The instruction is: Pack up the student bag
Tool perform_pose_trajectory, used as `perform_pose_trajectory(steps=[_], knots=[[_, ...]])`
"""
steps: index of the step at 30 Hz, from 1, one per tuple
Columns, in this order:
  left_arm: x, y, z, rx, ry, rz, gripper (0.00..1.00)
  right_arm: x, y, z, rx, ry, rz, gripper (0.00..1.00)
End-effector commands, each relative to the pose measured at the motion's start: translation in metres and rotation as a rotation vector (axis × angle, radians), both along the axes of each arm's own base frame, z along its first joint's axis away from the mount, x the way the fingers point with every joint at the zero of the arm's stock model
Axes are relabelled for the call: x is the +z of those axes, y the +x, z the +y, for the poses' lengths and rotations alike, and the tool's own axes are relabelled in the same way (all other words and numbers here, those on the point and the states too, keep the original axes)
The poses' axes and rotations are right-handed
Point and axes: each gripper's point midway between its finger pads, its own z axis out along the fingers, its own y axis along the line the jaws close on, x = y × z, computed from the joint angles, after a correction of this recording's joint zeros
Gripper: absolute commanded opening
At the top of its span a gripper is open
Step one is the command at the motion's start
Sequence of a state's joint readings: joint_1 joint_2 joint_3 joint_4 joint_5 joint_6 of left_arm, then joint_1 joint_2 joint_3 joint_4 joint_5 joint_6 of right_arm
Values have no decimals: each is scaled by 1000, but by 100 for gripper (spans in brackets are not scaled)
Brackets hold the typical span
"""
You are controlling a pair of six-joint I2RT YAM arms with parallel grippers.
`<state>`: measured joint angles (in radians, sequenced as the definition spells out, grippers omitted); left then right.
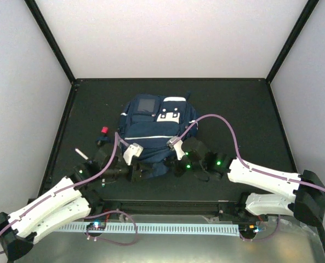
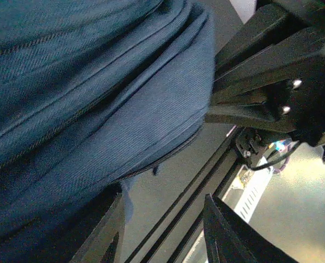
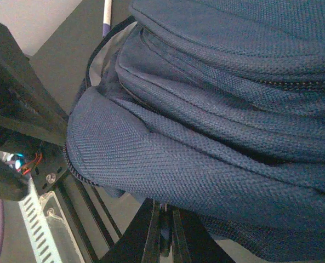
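Observation:
The student bag [image 1: 157,127], navy with thin white stripes and a white buckle patch, lies in the middle of the black mat. My left gripper [image 1: 144,171] is at its near edge; in the left wrist view the gripper [image 2: 165,235] is open, with one finger [image 2: 99,235] right under the bag's fabric [image 2: 96,109] and the other clear of it. My right gripper [image 1: 177,166] is at the same near edge, just to the right. In the right wrist view the gripper [image 3: 163,235] is shut on the bag's lower fabric [image 3: 167,159]. A strip of pale grey lining [image 3: 98,60] shows.
A small red-capped object [image 1: 103,130] and a white stick-like item [image 1: 81,153] lie left of the bag. A white pen [image 3: 106,10] shows beyond the bag in the right wrist view. The right arm [image 2: 272,82] is close to my left gripper. The mat's near rail [image 1: 167,204] runs just on the near side of both grippers.

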<state>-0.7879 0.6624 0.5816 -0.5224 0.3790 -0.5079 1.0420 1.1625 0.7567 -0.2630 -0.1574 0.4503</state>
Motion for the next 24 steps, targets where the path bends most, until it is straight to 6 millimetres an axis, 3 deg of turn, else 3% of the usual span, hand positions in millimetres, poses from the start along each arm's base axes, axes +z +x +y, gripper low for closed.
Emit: perform_pose_trajectory(steps=[1,5,9,12,18,24], knots=[[9,-1,-6,59,-123,86,37,50,6,20,16,169,-55,2],[-4,1,-5,86,-109,109,40,52,5,20,18,178,-54,2],[0,4,-10,83,-150,92,44,54,5,21,27,178,-58,2],[-1,8,-14,83,-171,86,35,54,3,21,32,178,-54,2],[-6,13,-19,87,-179,86,31,56,2,21,39,186,-52,2],[-2,14,-24,70,-210,71,13,53,2,20,33,179,-51,2]])
